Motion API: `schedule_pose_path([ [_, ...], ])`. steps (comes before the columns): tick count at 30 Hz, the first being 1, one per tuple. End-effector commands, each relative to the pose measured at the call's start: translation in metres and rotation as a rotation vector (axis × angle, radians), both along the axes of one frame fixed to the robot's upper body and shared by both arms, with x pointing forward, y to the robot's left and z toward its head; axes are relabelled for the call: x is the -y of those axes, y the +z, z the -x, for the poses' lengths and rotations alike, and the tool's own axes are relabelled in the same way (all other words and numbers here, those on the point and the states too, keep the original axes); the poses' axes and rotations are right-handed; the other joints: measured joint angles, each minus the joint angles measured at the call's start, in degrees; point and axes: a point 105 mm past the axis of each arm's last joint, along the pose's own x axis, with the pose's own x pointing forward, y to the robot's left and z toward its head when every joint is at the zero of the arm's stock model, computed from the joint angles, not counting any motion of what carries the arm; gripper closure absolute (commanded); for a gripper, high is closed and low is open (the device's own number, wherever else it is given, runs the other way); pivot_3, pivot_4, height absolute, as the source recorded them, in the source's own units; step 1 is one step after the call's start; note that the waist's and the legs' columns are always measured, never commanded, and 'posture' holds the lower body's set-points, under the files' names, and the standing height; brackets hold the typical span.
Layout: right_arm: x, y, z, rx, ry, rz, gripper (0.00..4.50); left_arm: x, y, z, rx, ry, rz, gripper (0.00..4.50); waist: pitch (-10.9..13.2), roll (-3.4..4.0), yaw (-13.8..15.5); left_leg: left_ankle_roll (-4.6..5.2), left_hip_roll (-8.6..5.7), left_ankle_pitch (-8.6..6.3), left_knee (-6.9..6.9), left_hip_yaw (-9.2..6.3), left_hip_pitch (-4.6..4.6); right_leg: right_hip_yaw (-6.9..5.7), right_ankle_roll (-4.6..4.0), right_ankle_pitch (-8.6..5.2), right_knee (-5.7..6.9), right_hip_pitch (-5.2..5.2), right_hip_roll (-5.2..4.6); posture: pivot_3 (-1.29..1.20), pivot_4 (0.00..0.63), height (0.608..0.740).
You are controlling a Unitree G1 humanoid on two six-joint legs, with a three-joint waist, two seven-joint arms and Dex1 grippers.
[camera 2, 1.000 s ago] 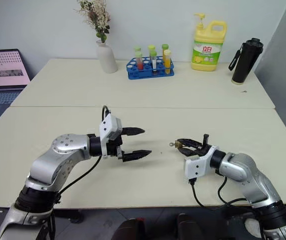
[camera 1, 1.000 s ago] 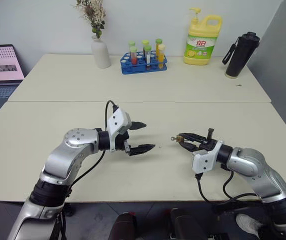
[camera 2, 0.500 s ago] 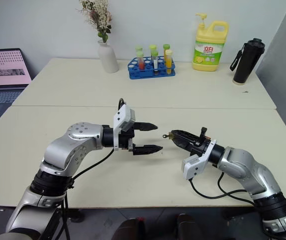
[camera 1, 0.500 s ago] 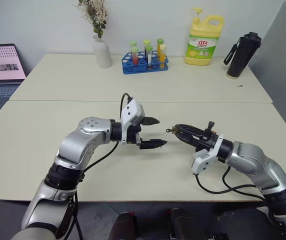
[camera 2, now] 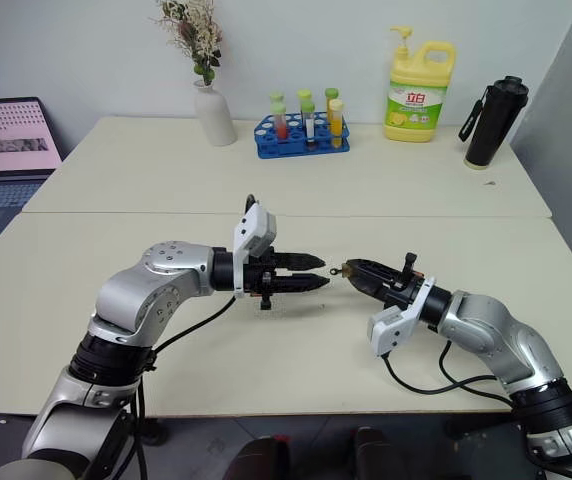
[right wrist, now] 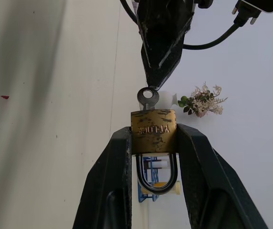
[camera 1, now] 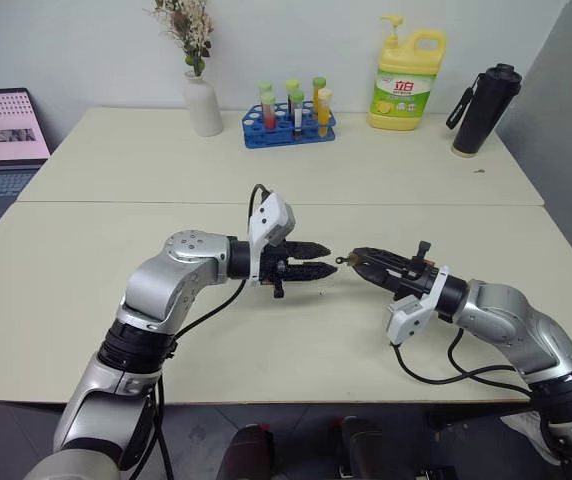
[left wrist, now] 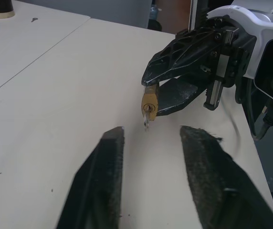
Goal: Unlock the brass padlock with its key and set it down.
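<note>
My right gripper (right wrist: 153, 136) is shut on the brass padlock (right wrist: 153, 131), pinching its body from both sides with the shackle pointing back toward the wrist. The key (right wrist: 148, 97) sits in the padlock's keyhole, its round head sticking out toward my left gripper (camera 1: 328, 267). Both grippers hover tip to tip over the near table (camera 1: 266, 350). In the left wrist view the left fingertips (left wrist: 112, 136) stand a little apart, and the padlock (left wrist: 149, 102) and key (left wrist: 146, 121) lie just beyond them. I see nothing between the left fingers.
Along the far table stand a white vase of dried flowers (camera 1: 203, 105), a blue rack of test tubes (camera 1: 289, 125), a yellow detergent bottle (camera 1: 404, 80) and a black bottle (camera 1: 483, 108). A laptop (camera 1: 1, 140) sits at far left.
My left gripper has moved right toward the right gripper and its fingers have narrowed from wide open. The right gripper kept its hold on the padlock and shifted only slightly.
</note>
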Motion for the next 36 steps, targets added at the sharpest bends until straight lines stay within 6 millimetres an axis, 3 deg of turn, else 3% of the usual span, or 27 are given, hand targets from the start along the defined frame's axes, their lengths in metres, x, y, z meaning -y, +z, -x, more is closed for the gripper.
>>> schedule_pose_path([
  [1,-0.005,0.014,0.006,0.039,0.039,-0.029,3.56,0.011,0.005,0.0,0.03,-0.031,-0.003,4.1,0.0,0.0,0.0,0.0,0.0,0.0,0.0,0.0,0.0,0.0,0.0,0.0,0.0,0.0,0.0,0.0,0.15,0.74],
  [2,-0.006,0.014,0.006,0.037,0.04,-0.03,3.56,0.012,0.004,-0.001,0.029,-0.029,-0.003,4.44,0.0,0.0,0.1,0.0,-0.01,0.0,0.0,-0.01,0.0,-0.01,0.0,0.0,0.01,0.0,0.0,0.0,0.15,0.74],
  [3,-0.006,0.014,0.007,0.034,0.041,-0.031,3.56,0.014,0.003,-0.002,0.029,-0.03,-0.004,4.5,0.0,0.0,0.1,0.0,-0.01,0.0,0.01,-0.01,0.0,-0.01,0.0,0.0,0.01,0.01,0.0,0.0,0.15,0.74],
  [18,-0.006,0.013,0.008,0.006,0.039,-0.038,3.56,0.019,0.003,-0.008,0.092,-0.023,0.014,4.5,0.0,0.0,0.0,0.0,-0.01,0.0,0.05,-0.01,-0.01,0.0,-0.03,0.02,0.02,0.01,0.0,0.0,0.15,0.74],
  [36,-0.008,0.01,0.007,-0.031,0.041,-0.046,3.56,0.023,-0.014,0.005,0.74,-0.233,-0.181,4.5,0.0,0.0,0.1,0.01,-0.02,0.0,0.05,0.07,0.0,0.04,-0.13,0.08,0.02,0.01,0.0,0.0,0.15,0.74],
])
